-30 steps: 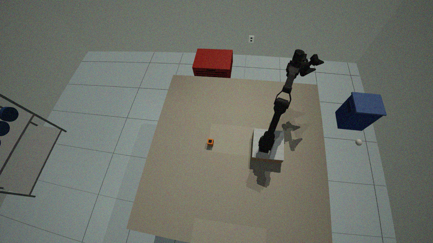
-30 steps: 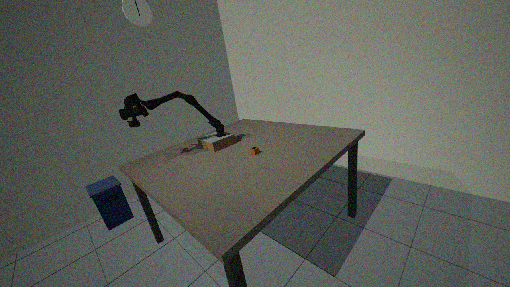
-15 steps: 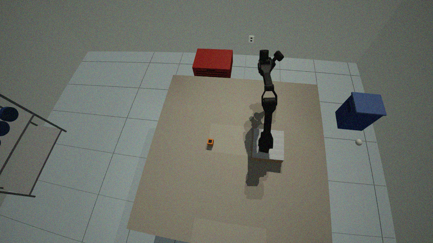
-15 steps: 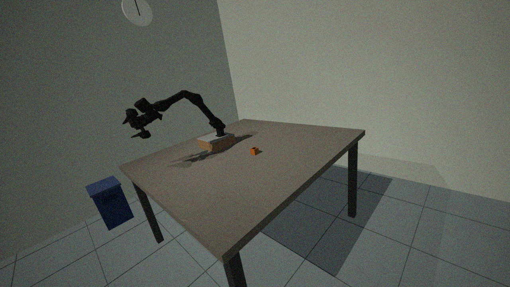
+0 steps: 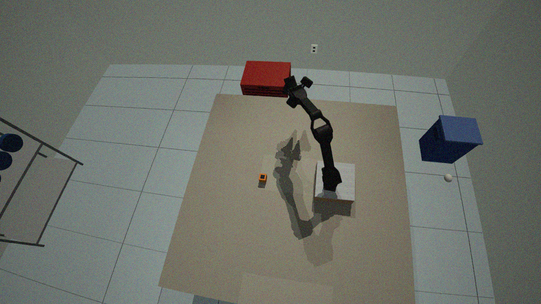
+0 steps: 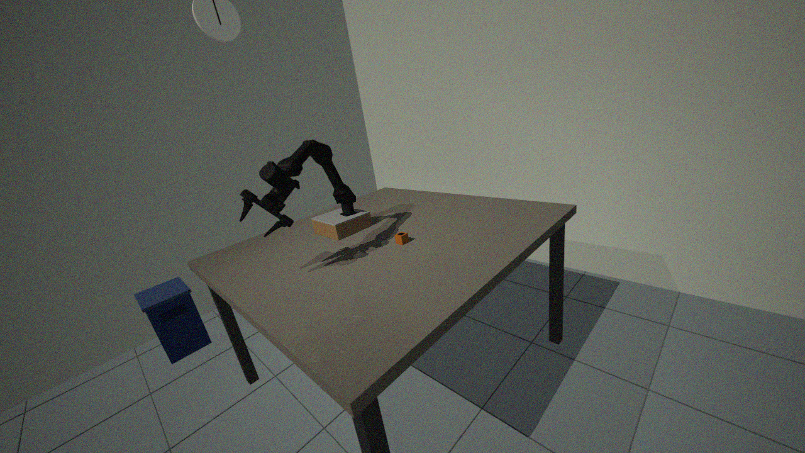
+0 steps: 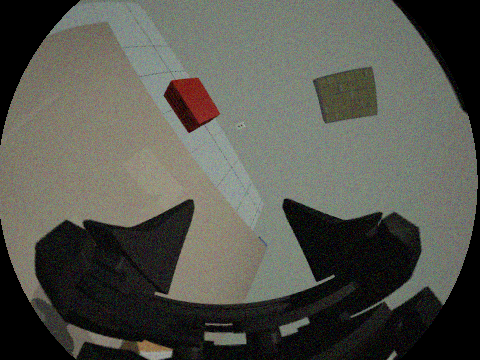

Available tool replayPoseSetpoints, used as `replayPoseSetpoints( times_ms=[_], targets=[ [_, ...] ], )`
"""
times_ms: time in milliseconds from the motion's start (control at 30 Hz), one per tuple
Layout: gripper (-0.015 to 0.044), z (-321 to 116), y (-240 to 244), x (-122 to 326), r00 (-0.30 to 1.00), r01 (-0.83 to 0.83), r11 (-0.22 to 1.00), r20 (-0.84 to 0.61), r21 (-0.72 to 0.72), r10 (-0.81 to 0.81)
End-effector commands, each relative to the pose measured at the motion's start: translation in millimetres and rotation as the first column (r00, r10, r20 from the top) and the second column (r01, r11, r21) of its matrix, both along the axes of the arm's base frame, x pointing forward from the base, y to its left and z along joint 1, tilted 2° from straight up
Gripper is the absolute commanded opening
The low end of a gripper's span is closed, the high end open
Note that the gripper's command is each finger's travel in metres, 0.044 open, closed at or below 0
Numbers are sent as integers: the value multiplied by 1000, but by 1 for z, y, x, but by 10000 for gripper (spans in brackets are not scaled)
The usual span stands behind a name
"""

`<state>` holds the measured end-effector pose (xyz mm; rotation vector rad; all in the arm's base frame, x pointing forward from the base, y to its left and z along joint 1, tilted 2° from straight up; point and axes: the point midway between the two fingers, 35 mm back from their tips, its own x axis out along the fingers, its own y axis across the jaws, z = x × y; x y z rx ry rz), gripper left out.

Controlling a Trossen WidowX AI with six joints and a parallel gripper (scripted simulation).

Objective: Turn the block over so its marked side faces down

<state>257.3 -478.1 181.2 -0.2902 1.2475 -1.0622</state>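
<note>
A small orange block (image 5: 262, 177) (image 6: 401, 238) rests on the tan table (image 5: 219, 247) (image 6: 338, 315), left of the arm's base in the top view. Its dark square mark is on the top face. I cannot make the block out in the wrist view. My gripper (image 6: 253, 227) (image 7: 240, 203) is open, with nothing between its wide-spread fingers. It hangs above the table, well away from the block, toward the red cabinet's side. Its fingertips are hard to make out in the top view.
The arm stands on a white-topped wooden box (image 5: 347, 174) (image 6: 323, 227), to the right of the block in the top view. A red cabinet (image 5: 266, 73) (image 7: 196, 100) stands beyond the table's far edge. A blue bin (image 5: 461, 129) (image 6: 177, 323) is on the floor beside the table.
</note>
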Motion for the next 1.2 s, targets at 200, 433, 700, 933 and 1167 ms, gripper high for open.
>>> replayPoseSetpoints(
  times_ms=[200,433,700,933,1167],
  targets=[
    [440,-40,133,114,960,-278,929,101,242,261],
    [440,-64,246,157,908,-416,808,149,418,391],
    [440,-86,382,165,851,-484,622,165,616,499],
    [440,-97,491,138,810,-452,464,132,762,571],
    [440,-97,499,132,807,-445,451,127,774,577]
  ],
)
